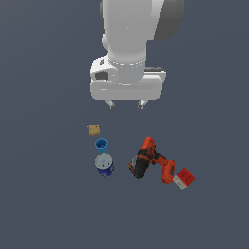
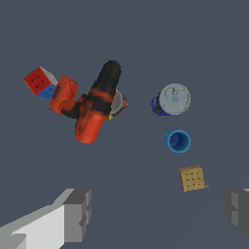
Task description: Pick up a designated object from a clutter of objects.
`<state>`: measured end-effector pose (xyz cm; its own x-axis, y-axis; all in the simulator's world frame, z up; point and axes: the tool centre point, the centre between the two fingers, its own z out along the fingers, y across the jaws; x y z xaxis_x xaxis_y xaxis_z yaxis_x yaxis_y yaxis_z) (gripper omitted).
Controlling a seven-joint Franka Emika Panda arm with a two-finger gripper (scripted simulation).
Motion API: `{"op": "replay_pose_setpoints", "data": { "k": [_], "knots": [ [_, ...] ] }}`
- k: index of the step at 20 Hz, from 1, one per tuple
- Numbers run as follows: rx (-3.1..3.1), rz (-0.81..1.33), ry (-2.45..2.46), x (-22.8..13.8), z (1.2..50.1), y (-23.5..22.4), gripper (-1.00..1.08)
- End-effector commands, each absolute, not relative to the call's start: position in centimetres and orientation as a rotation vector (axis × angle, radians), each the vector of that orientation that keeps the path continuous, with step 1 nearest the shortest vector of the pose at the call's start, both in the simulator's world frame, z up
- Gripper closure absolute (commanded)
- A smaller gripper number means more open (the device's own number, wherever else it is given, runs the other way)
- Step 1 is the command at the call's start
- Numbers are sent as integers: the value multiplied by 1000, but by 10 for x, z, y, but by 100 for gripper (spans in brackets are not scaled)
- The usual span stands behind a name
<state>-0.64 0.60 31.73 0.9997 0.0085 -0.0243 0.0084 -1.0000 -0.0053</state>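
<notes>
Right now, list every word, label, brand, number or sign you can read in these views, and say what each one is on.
No text reads clearly in either view.
blue-white can: its label has markings too blurred to read.
colourful can: mostly hidden behind the drill; nothing readable.
puzzle cube: only coloured squares, no characters.
tan block: a grid pattern, no letters.
blue cup: plain.
</notes>
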Motion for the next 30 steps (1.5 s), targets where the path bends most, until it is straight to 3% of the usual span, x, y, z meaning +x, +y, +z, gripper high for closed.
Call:
{"op": "replay_pose_setpoints", "data": {
  "k": [1, 18, 30],
  "knots": [
    [-3136, 38, -13, -6, 317, 6, -92],
    [-3146, 2, -80, 5, 321, 7, -92],
    [-3150, 4, -239, 45, 294, 43, -92]
  ]
}}
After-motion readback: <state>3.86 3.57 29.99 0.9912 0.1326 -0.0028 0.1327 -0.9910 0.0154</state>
